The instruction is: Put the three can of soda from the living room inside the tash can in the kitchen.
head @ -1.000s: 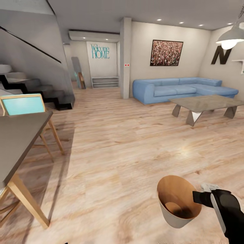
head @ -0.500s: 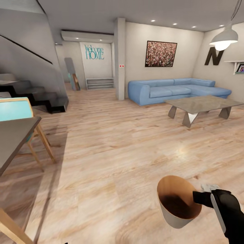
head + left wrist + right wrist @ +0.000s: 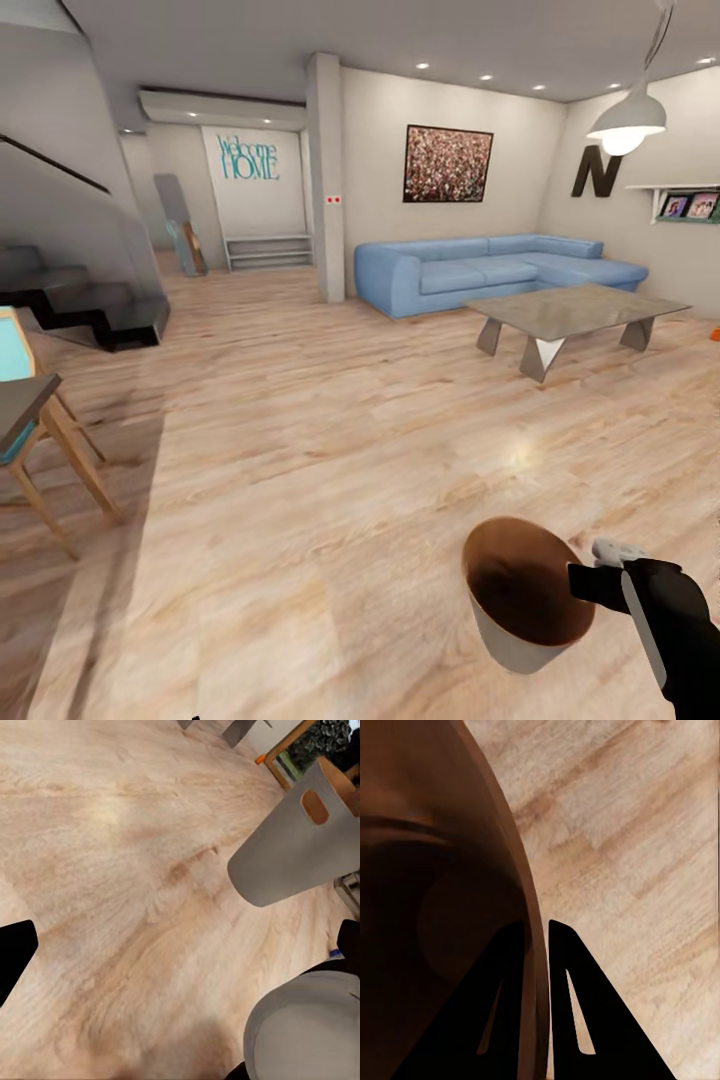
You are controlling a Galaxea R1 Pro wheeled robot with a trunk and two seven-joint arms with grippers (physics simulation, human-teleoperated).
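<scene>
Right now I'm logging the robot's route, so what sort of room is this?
Most likely an open-plan living room: a blue corner sofa, a low coffee table on light wood floor, and a framed picture on the wall.

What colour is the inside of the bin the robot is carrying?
Brown inside the trash can, pale grey outside; clearest in the head view.

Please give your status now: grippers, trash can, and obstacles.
Right gripper clamped on tash can rim. Left gripper open, empty. Coffee table ahead right.
</scene>
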